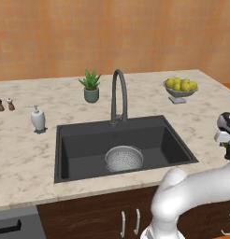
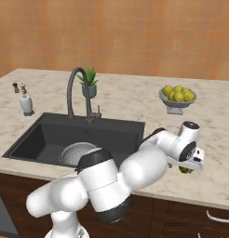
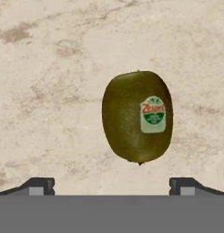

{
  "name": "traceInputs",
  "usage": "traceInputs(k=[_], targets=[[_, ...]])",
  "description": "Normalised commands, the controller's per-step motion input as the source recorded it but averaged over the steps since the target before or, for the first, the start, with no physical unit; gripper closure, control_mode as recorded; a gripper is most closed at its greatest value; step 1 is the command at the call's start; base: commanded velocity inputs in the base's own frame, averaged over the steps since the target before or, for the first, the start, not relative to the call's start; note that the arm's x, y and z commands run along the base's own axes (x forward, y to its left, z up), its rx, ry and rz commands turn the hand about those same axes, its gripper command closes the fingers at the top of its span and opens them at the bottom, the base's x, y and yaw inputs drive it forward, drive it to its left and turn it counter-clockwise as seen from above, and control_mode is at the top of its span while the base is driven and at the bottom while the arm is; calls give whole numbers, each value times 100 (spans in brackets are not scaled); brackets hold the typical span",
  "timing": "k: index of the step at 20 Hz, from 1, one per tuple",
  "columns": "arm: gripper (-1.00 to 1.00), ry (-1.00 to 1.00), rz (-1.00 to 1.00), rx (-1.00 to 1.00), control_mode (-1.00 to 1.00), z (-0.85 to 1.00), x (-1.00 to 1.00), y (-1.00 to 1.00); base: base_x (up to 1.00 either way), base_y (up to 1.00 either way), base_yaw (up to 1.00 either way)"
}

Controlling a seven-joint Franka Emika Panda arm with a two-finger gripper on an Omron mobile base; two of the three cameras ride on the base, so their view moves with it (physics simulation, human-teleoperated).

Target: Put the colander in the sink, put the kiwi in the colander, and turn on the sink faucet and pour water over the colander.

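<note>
On the far left of the marble worktop (image 1: 23,154), in the left base view, two small brown shakers (image 1: 4,104) stand near the wall, with a white soap pump bottle (image 1: 38,119) just to their right. Next comes the sink (image 1: 75,154), black and rectangular, set into the worktop; the colander (image 1: 124,158) sits upright on its floor, toward the front middle. Behind the basin rises the sink faucet (image 1: 118,95), spout arched forward, and a small potted plant (image 1: 91,87) stands to its left rear. Right of the sink, near the back, a grey footed bowl of yellow fruit (image 1: 180,88) rests on the worktop. Farthest right, near the front edge, the gripper (image 2: 185,168) points down over the kiwi (image 3: 137,116). Hand view: kiwi lies on bare worktop, sticker up, between and beyond the two fingertips (image 3: 38,185), which are spread wide and not touching it. Gripper released, nothing held.
</note>
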Motion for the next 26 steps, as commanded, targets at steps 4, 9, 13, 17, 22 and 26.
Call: traceInputs(k=[4, 9, 13, 17, 22, 26], targets=[[-100, 5, 0, 7, -100, 2, 19, -31, 0, 0, 0], [-100, 3, 0, 2, -100, 0, 22, -15, 0, 0, 0], [-100, 0, 0, 0, -100, -8, 26, -1, 0, 0, 0], [-100, 0, 0, 0, -100, -15, 15, -4, 0, 0, 0], [-100, 1, 0, 0, -100, -24, 0, 0, 0, 0, 0], [-100, 1, 0, 0, -100, -19, 0, 8, 0, 0, 0]])
